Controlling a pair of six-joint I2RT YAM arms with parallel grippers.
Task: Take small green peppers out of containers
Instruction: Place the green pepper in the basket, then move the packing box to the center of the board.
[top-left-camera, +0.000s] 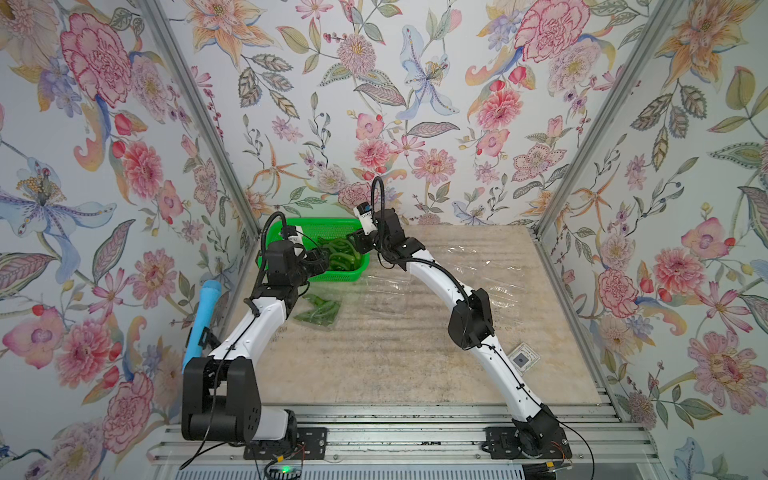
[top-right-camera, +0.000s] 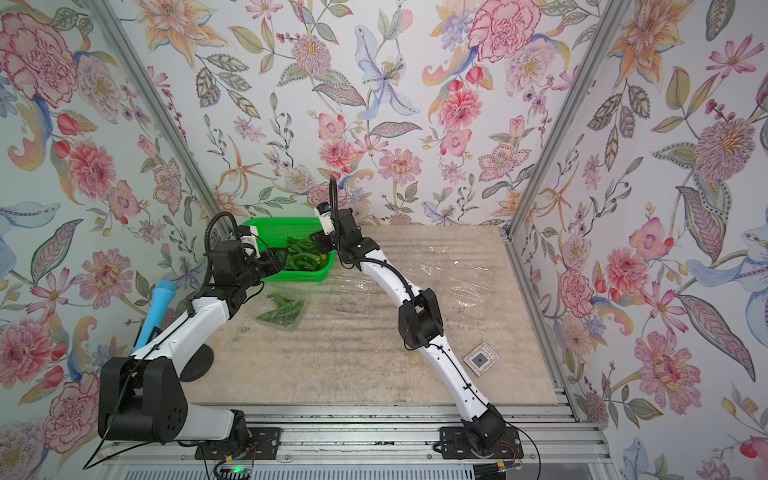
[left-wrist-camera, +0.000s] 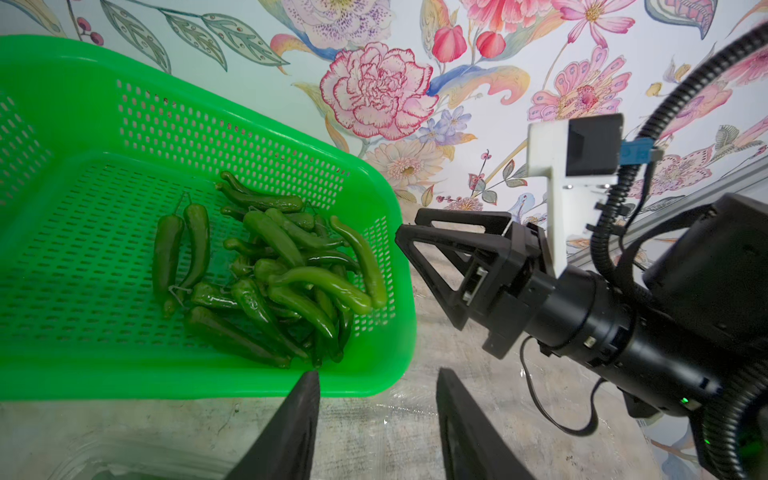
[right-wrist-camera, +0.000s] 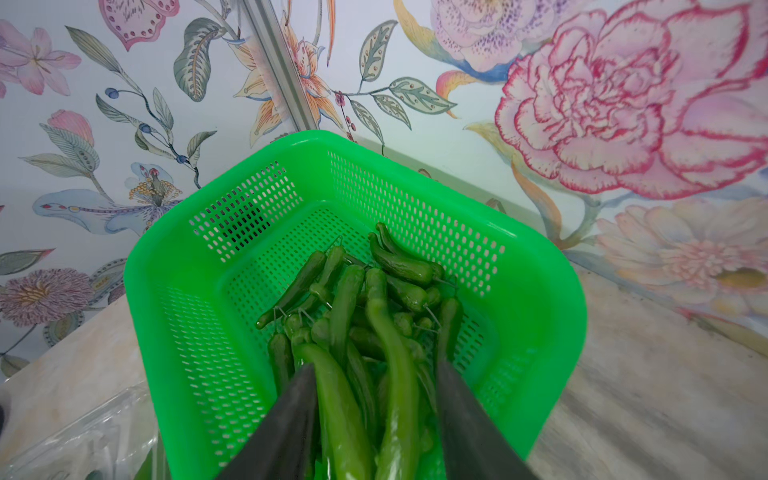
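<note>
Green peppers (right-wrist-camera: 345, 299) in basket (right-wrist-camera: 143, 299), right jaws apart over them, left jaws apart, empty

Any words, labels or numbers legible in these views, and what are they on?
None can be read.
Right arm's white camera mount: dark print, too blurred.
Left arm's white camera mount: dark print, too blurred.
Square tag on the table: dark pattern, no legible characters.
</note>
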